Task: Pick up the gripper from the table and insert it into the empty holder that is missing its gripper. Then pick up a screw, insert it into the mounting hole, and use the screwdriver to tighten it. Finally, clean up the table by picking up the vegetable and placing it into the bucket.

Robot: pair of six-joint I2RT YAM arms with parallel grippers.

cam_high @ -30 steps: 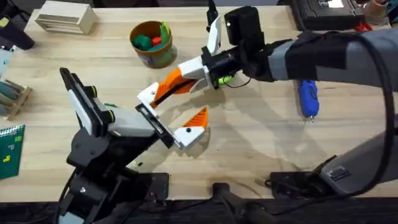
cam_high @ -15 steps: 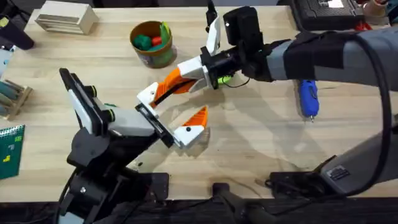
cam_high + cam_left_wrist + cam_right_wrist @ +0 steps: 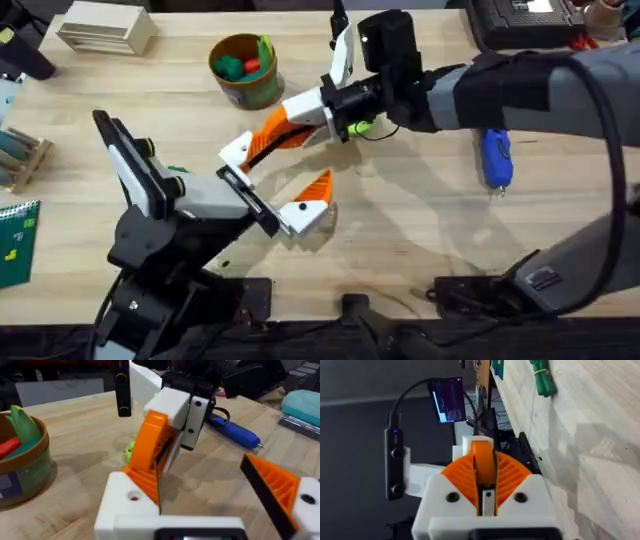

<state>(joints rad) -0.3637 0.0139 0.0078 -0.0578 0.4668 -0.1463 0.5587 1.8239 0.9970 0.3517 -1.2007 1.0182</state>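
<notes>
Though little has shifted in a second, the right gripper (image 3: 292,122), clamped on the gripper (image 3: 268,135), has crept toward 11 o'clock; the wedge seemingly meets the holder (image 3: 237,152) of the spread-apart left gripper (image 3: 278,176), insertion likely unfinished

- The right gripper (image 3: 262,146) meets the left gripper (image 3: 282,198) mid-table, blocking that space.
- Bare table (image 3: 420,230) lies open beside them, toward the screwdriver (image 3: 496,158).
- The bucket (image 3: 243,68) stands just beyond the right gripper.
</notes>
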